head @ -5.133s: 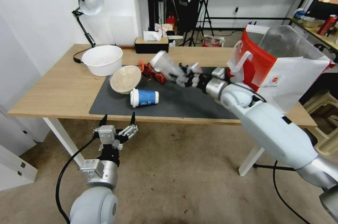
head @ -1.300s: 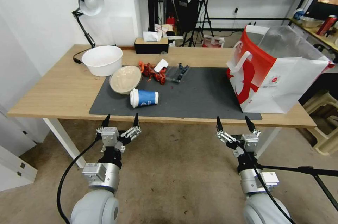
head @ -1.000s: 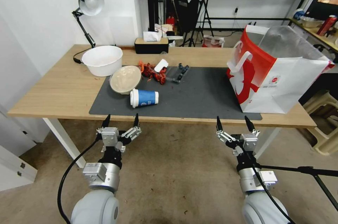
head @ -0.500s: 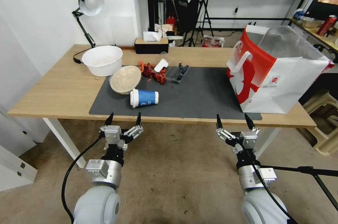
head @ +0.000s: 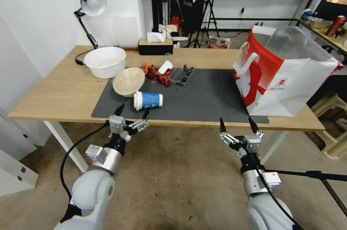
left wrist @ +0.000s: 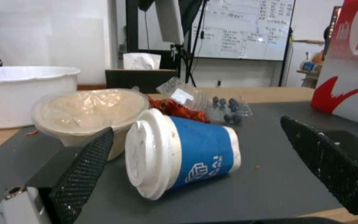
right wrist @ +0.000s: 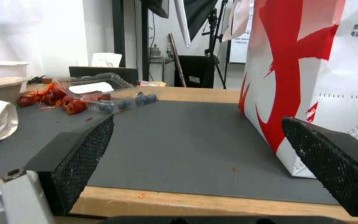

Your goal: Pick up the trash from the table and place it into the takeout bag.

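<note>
At the table's (head: 54, 92) near edge, the left gripper (head: 132, 113) hovers with fingers spread wide, just short of the white-lidded blue paper cup (head: 148, 100) lying sideways on the dark grey mat (head: 202, 99). Farther right, the right gripper (head: 236, 126) waits wide open below the edge, near the takeout bag (head: 289, 81) standing upright.

The table (head: 54, 92) carries two bowls, one white (head: 105, 61), one beige (head: 128, 81); one blue paper cup (head: 148, 100); one takeout bag (head: 285, 78).

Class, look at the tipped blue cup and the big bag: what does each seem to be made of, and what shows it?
Blue cup: probably matte paper with a printed logo, under a smooth white plastic-looking lid.
Takeout bag: stiff white and red sheet, material unclear; the dull silvery lining suggests foil.
</note>
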